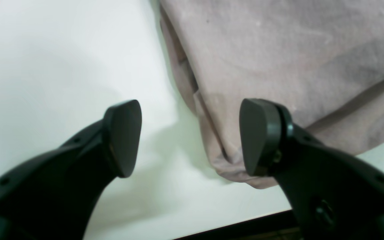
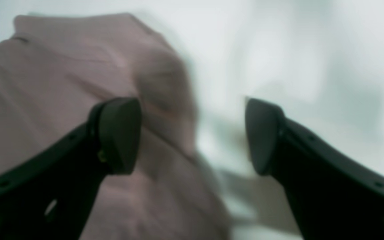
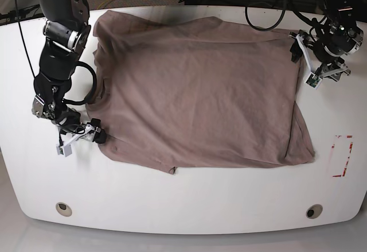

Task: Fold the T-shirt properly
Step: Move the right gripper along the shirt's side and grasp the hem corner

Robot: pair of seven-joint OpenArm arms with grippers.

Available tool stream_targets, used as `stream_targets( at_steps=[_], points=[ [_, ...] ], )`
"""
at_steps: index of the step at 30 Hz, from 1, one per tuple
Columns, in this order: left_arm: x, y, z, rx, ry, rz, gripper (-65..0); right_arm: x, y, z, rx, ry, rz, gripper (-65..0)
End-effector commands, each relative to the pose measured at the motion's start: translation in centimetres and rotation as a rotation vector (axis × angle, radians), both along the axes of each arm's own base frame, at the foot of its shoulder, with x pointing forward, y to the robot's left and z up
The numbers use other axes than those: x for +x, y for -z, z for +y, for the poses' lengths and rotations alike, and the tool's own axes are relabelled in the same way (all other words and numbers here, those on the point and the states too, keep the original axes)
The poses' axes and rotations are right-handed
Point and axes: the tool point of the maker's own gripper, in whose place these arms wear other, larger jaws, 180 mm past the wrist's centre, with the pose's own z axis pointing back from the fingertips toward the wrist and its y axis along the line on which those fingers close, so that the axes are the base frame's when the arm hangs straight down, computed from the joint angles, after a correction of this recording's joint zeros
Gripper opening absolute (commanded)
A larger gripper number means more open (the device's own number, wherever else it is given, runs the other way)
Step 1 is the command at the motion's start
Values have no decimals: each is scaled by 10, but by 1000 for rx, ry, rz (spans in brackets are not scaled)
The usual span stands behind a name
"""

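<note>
The mauve-brown T-shirt lies spread across the white table, slightly wrinkled. My left gripper is at the shirt's far right corner. In the left wrist view it is open: one finger is over bare table, the other over a bunched corner of the T-shirt, and nothing is clamped. My right gripper sits at the shirt's near left corner. The blurred right wrist view shows it open too, straddling the edge of the T-shirt.
A red-marked label lies on the table right of the shirt. Two round holes sit near the front edge. Cables hang behind the back edge. The table's dark edge runs just below my left gripper.
</note>
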Motion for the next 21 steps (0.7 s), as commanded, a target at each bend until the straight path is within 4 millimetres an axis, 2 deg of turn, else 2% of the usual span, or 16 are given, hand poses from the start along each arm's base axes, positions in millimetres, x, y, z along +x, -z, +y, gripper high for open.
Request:
stream_targets(
  at_steps=[1, 3, 6, 11, 16, 18, 20, 21],
  points=[
    [6, -9, 1, 8, 10, -32, -222, 14, -16, -1, 1, 3, -42, -178],
    [6, -9, 1, 8, 10, -32, -222, 17, -16, 11, 18, -3, -54, -178],
    [6, -9, 1, 8, 10, -32, -222, 23, -19, 17, 29, 2, -76, -185],
    [7, -10, 1, 8, 10, -37, -222, 28, -21, 22, 18, 0, -100, -287],
    [19, -18, 3, 12, 5, -70, -217, 34, -18, 38, -59, -63, -76, -323],
    [25, -22, 3, 12, 4, -84, -210, 34, -16, 40, -83, -79, -71, -406],
    [30, -26, 3, 12, 4, -101, -171, 37, -19, 38, -97, -76, -90, -507],
    [36, -31, 4, 14, 2, -120, -132, 39, -19, 38, -103, -75, -99, -583]
  ],
)
